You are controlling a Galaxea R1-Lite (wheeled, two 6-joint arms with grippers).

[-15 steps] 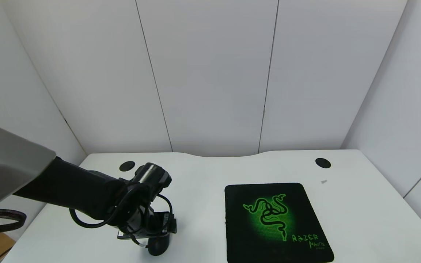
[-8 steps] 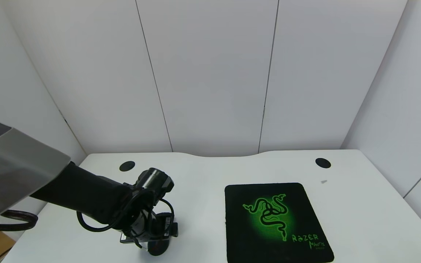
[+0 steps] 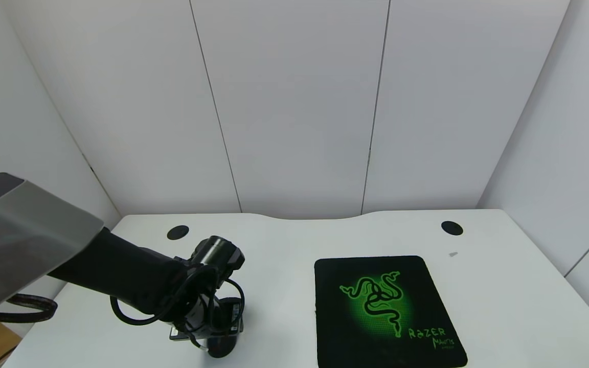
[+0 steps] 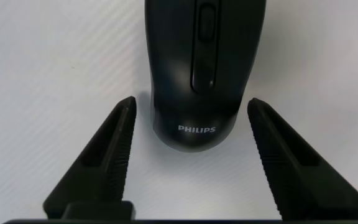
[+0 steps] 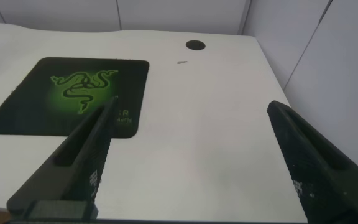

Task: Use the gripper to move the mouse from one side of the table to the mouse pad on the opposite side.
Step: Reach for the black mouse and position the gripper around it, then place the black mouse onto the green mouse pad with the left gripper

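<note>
The black mouse [image 4: 204,68] with white "PHILIPS" lettering lies on the white table [image 3: 284,255] at its front left. In the head view only its near end [image 3: 221,350] shows under the left gripper [image 3: 211,332]. In the left wrist view, my left gripper [image 4: 192,104] is open. Its fingers [image 4: 114,152] straddle the mouse's rear end with a gap on each side. The black mouse pad [image 3: 384,312] with the green snake logo lies front right, bare. My right gripper [image 5: 191,107] is open and empty above the table's right side, out of the head view.
Two round black grommets [image 3: 178,232] [image 3: 451,228] sit near the table's far edge. A small grey speck [image 3: 453,254] lies beyond the pad. White walls close in the back and both sides. The pad also shows in the right wrist view [image 5: 73,93].
My left arm has come down a little, bringing the gripper lower over the mouse. The mouse and the pad have not moved.
</note>
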